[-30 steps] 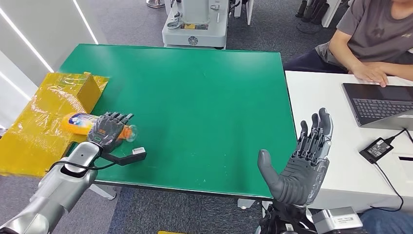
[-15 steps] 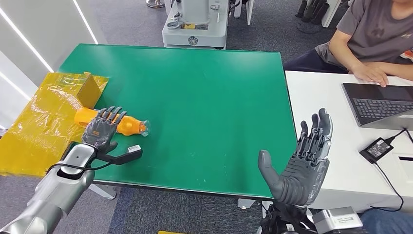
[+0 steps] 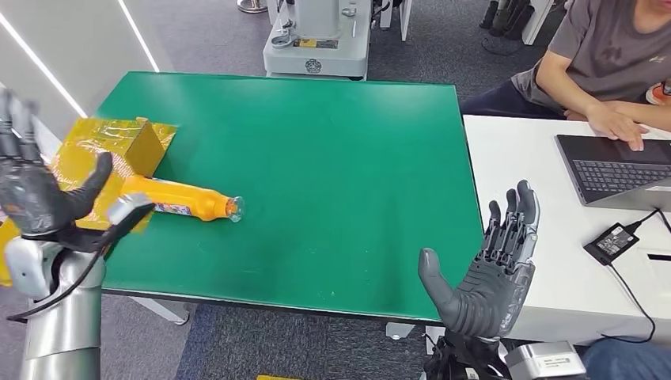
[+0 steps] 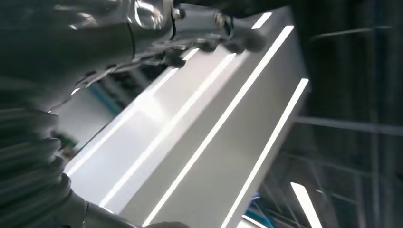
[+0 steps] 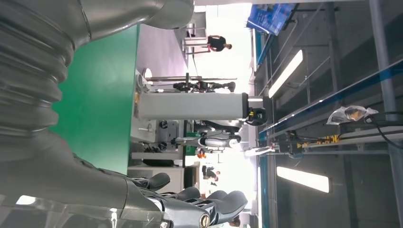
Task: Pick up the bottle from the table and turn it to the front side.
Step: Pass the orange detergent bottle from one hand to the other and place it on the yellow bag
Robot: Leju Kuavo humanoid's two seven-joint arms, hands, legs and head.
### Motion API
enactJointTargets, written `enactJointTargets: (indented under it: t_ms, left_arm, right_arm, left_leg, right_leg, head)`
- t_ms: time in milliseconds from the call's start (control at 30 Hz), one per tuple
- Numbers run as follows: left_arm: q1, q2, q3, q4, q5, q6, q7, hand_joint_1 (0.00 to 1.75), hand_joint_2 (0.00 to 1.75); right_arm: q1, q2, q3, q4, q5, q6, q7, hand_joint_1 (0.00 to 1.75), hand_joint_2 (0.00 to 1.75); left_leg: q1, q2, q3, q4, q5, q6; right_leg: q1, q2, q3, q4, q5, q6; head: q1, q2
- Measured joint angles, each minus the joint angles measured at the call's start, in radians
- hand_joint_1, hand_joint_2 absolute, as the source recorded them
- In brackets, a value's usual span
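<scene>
A wide green rectangular table top (image 3: 316,182) is seen ahead of both hands. A crumpled yellow foil-wrapped box (image 3: 87,170) lies just beyond the left hand (image 3: 39,198), which is raised with fingers spread and nothing held. The orange plastic bottle (image 3: 178,199) lies on its side just to that hand's right, untouched. The right hand (image 3: 487,269) is held upright, fingers spread, empty.

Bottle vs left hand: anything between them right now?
Nothing visible. The left hand is raised off the table's left edge, empty, fingers spread. The bottle lies on its side on the green table, beside the yellow box.
</scene>
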Motion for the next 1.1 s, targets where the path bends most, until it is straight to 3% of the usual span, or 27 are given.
enactJointTargets:
  t_ms: [167,333,467,600,800,1100]
  left_arm:
    - [0.0,-0.084,-0.012,-0.11,0.304,-0.001,-0.008,0.0,1.75]
    - [-0.019,-0.123,-0.182,-0.107,0.749,-0.059,-0.011,0.0,1.75]
    - [-0.022,-0.153,-0.279,-0.104,0.96,-0.239,-0.011,0.0,1.75]
    - [-0.018,-0.192,-0.323,-0.104,1.194,-0.443,-0.011,0.0,1.75]
    - [0.034,-0.244,-0.381,-0.152,1.363,-0.554,0.003,0.0,1.75]
    - [0.102,-0.28,-0.511,-0.231,1.297,-0.57,-0.003,0.0,1.75]
  right_arm:
    - [-0.027,-0.001,0.002,0.008,-0.028,-0.031,0.0,0.0,1.75]
    - [-0.042,-0.003,0.008,0.022,-0.035,-0.038,0.0,0.0,1.75]
    - [-0.043,-0.007,0.013,0.032,-0.028,-0.038,0.0,0.0,1.75]
    - [-0.043,-0.017,0.025,0.044,-0.027,-0.038,0.0,0.0,1.75]
    - [-0.057,-0.021,0.036,0.071,-0.03,-0.034,0.0,0.0,1.75]
    - [-0.065,-0.021,0.039,0.106,-0.006,-0.033,0.0,0.0,1.75]
  left_leg:
    - [0.0,-0.004,0.001,0.0,0.001,0.0]
    - [0.0,-0.004,0.001,0.0,0.003,0.002]
    - [0.0,-0.003,0.001,0.001,0.003,0.002]
    - [0.0,-0.003,0.0,0.001,0.002,0.002]
    - [0.0,-0.003,0.0,0.001,0.002,0.002]
    - [0.0,-0.003,0.0,0.001,0.002,0.002]
  right_leg:
    - [0.0,-0.005,0.002,0.0,0.0,0.0]
    - [0.0,-0.005,0.003,0.0,0.001,0.0]
    - [0.0,-0.003,0.003,0.0,0.002,0.0]
    - [0.0,-0.004,0.003,0.0,0.002,0.0]
    - [0.0,-0.004,0.002,0.0,0.001,0.0]
    - [0.0,-0.004,0.002,0.0,0.001,0.0]
  head:
    - [0.0,0.0]
    - [0.0,0.0]
    - [0.0,0.0]
    - [0.0,0.0]
    - [0.0,0.0]
    - [0.0,0.0]
